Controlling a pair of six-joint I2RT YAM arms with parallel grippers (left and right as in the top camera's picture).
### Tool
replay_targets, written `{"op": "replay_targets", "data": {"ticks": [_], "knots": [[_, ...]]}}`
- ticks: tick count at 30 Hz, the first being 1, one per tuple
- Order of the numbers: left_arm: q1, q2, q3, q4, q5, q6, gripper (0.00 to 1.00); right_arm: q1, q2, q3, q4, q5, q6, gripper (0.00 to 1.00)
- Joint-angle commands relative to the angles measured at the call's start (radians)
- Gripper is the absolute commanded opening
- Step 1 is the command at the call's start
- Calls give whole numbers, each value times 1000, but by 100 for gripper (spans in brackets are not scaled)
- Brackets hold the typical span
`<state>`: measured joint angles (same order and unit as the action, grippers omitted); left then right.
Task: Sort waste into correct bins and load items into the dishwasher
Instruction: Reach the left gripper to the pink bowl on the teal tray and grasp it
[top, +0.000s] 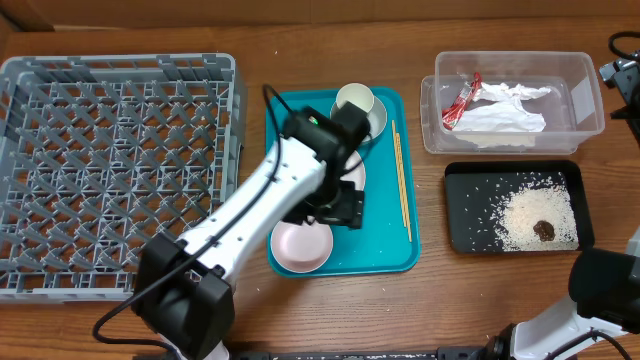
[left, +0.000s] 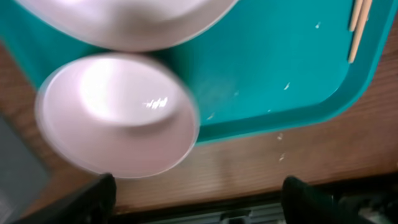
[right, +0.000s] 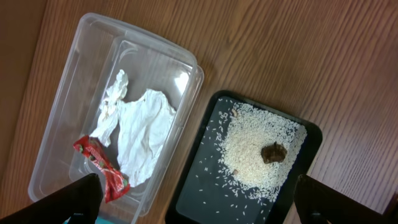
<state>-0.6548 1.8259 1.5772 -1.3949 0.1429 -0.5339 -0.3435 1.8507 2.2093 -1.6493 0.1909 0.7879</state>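
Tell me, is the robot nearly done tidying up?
About halfway. Done: the red wrapper and napkin lie in the clear tub; the rice and brown lump lie in the black tray. In hand: the left gripper hangs open near the pink bowl on the teal tray, holding nothing. Left: the plate, bowl and cup all sit on that tray, and the dish rack has no dishes in it.

The left arm (top: 260, 190) lies slantwise over the teal tray (top: 395, 255), covering its left half and crossing the narrow wood strip beside the dish rack (top: 115, 170). The rack's lattice floor lies open from above. Along the tray's right side, chopsticks (top: 402, 180) bar a low sideways pass. A strip of bare table (top: 431, 170) runs between the teal tray and the black tray (top: 465, 235); the clear tub (top: 590, 105) sits just behind that, only a slim gap between them
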Motion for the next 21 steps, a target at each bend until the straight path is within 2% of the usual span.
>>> {"op": "replay_targets", "data": {"ticks": [1,4,9,17,21], "knots": [[-104,-8,-120,124,-53,-146,79,1,-7,21,3,6,-3,100],[-145,-8,-161,137,-127,-239,75,1,-7,21,3,6,-3,100],[-154,-8,-235,211,-102,-240,67,1,-7,21,3,6,-3,100],[-153,-8,-365,393,-101,-237,70,1,-7,21,3,7,-4,100],[-151,-8,-377,404,-101,-237,59,1,-7,21,3,6,-3,100]]}}
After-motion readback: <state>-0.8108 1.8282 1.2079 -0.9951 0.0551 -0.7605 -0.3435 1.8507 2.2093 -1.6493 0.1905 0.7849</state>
